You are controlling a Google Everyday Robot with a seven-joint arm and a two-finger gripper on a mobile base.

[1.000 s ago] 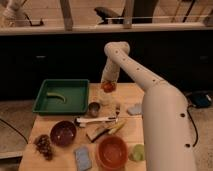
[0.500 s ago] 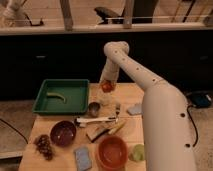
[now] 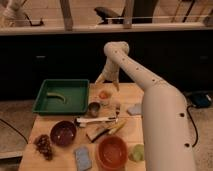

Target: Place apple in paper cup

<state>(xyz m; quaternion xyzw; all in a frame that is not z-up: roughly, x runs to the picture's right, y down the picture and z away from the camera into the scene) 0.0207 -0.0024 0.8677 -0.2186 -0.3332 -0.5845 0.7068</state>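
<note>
Hand: up a touch since a second ago, and the hand (image 3: 107, 82) has let go. Its fingers are spread wide with nothing between them, and it hovers just above the apple at the far middle of the table (image 3: 131, 95).
Apple: the apple (image 3: 103, 94) has dropped a little from where it sat between the fingers. Now it rests at the mouth of the paper cup, red-orange top showing.
Paper cup: the paper cup (image 3: 105, 102) is small, pale and upright, right beneath the apple and touching it. How deep the fruit sits, I cannot tell.
Arm: the white arm (image 3: 150, 95) sweeps in from the near right, bends at the far side and drops down to the hand.
Metal cup: the dark metal cup (image 3: 93, 107) stands just left of the paper cup and a shade nearer.
Green tray: the green tray (image 3: 75, 84) is at the far left with a curved yellow-green piece (image 3: 56, 95) lying in it.
Utensil: a white utensil (image 3: 95, 120) lies crosswise, nearer than both cups.
Near row: the maroon bowl (image 3: 63, 132) is on the left and the orange bowl (image 3: 111, 151) right of it. A blue sponge (image 3: 82, 157) lies between them, and a pale yellow-green ball (image 3: 136, 152) sits just right of the orange bowl.
</note>
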